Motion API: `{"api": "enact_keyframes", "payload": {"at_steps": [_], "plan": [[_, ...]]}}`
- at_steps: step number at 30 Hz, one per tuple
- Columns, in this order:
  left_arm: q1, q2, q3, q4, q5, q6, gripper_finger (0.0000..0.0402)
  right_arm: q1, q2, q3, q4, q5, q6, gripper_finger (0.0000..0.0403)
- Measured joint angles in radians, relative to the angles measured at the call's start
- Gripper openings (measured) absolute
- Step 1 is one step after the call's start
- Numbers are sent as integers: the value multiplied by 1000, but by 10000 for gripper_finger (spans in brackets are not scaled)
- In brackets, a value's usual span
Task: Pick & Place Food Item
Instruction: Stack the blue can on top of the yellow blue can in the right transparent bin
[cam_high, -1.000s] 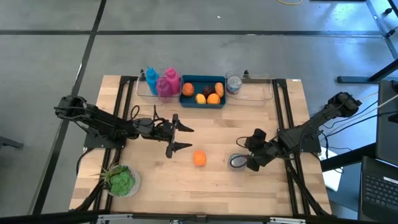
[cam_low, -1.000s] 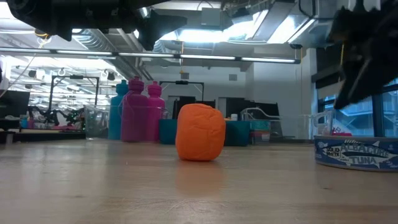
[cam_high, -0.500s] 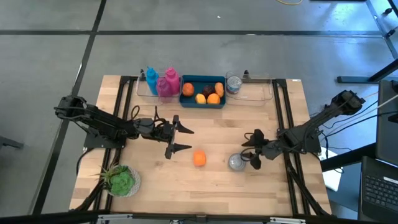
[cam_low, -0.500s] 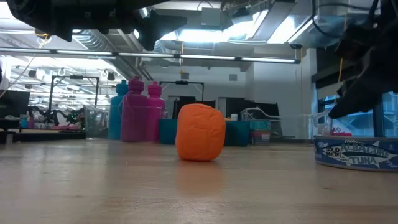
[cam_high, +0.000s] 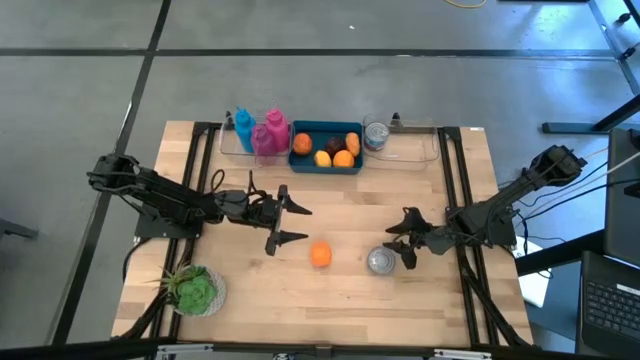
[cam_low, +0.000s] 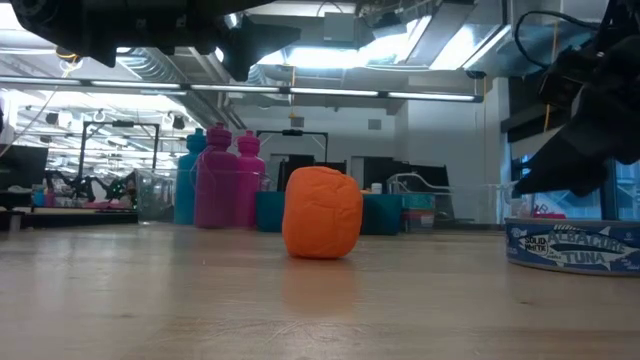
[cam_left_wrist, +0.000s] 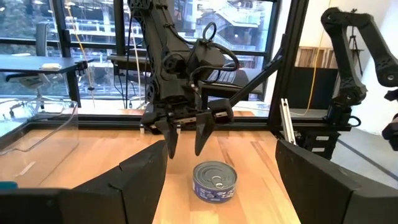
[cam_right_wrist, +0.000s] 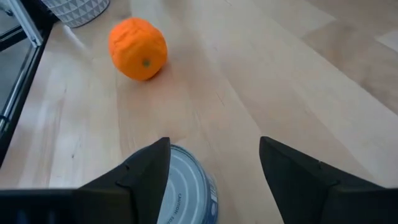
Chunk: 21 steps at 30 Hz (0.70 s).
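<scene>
An orange (cam_high: 320, 254) lies on the wooden table near its middle, also in the low view (cam_low: 322, 212) and the right wrist view (cam_right_wrist: 137, 48). To its right a tuna can (cam_high: 381, 261) stands flat on the table. My right gripper (cam_high: 408, 239) is open just right of the can, slanting down toward the table's left. In its own view (cam_right_wrist: 214, 144) the can (cam_right_wrist: 186, 190) shows low beside one finger, and I see no touch. My left gripper (cam_high: 303, 223) is held level and open to the left of the orange, above the table.
At the far edge stand a blue bin (cam_high: 326, 148) with several fruits, pink bottles (cam_high: 270, 135), a blue bottle (cam_high: 243, 128) and another can (cam_high: 376, 135) in a clear tray (cam_high: 410, 152). A potted plant (cam_high: 195, 290) sits at the near left corner.
My right gripper has sunk toward the table beside the tuna can and has tipped from pointing steeply down to a shallower slant. It no longer covers the can in the high view. The can and the orange have stayed in place.
</scene>
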Motion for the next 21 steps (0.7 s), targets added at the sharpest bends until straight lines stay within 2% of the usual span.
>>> {"api": "enact_keyframes", "payload": {"at_steps": [5,17,21], "plan": [[0,0,0,0,0,9,292,0,75,0,87,-24,-45,247],[0,0,0,-4,0,9,292,0,259,0,258,-31,-33,247],[0,0,0,-4,0,9,292,0,298,0,291,-79,-28,247]]}}
